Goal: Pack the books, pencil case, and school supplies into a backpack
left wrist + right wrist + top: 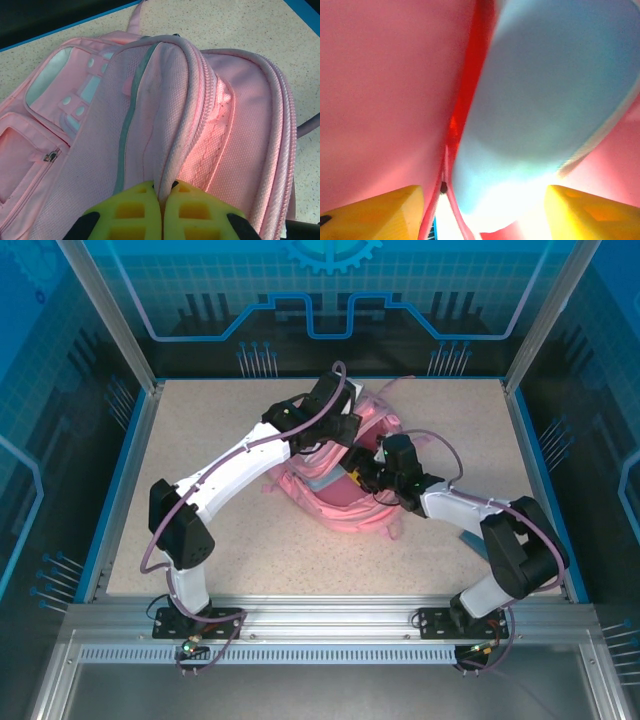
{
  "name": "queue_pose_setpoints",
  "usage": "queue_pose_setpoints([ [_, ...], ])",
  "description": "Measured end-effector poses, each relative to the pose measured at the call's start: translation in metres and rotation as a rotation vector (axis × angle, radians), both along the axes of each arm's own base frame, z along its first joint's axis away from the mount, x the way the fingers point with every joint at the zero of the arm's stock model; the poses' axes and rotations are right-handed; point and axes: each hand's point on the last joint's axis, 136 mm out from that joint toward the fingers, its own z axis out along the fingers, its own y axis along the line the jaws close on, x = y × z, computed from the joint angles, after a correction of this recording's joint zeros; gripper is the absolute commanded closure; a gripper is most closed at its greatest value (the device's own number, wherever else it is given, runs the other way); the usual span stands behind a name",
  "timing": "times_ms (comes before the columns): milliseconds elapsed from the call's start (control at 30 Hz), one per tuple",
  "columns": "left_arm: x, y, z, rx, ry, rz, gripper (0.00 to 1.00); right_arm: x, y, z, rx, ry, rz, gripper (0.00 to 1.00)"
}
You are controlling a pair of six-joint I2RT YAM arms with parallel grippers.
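The pink backpack (345,508) lies in the middle of the table with its main compartment open. My left gripper (162,189) is shut on the backpack's (150,100) zipper-edged rim, holding the flap up; it sits over the pack's far side (343,430). My right gripper (482,200) reaches into the opening (362,476) from the right. Its yellow fingers (380,210) stand wide apart inside the pink lining. The light blue pencil case (545,90) lies between and ahead of them, with a gap at the left finger. Books and school supplies are out of view.
Speckled tabletop (210,440) surrounds the pack, bounded by a blue rim and metal frame posts (110,320). A blue flat edge (468,540) peeks from under my right forearm; what it is I cannot tell. A pink strap (392,528) trails toward the back.
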Motion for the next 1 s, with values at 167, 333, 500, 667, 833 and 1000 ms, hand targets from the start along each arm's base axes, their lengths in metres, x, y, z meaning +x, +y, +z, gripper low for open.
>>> queue_pose_setpoints([
  [167,0.0,-0.001,-0.001,-0.008,0.005,-0.005,1.0,-0.01,0.001,-0.019,-0.024,0.073,0.032,0.48],
  [333,0.0,-0.001,-0.002,-0.009,0.009,-0.007,1.0,-0.001,0.01,-0.035,-0.036,0.106,0.056,0.63],
  [500,0.0,-0.001,-0.004,-0.012,0.014,-0.009,1.0,0.024,0.023,-0.026,-0.006,0.032,0.063,0.7],
  [667,0.001,0.0,-0.004,-0.023,0.013,-0.006,1.0,0.042,0.033,-0.028,0.027,-0.012,0.055,0.71],
  [833,0.003,0.004,-0.001,-0.043,0.012,0.012,1.0,0.05,0.036,-0.024,0.043,-0.04,0.052,0.56],
  [1000,0.004,0.003,-0.005,-0.068,0.019,0.005,1.0,0.031,0.016,-0.02,0.011,-0.049,0.028,0.47],
])
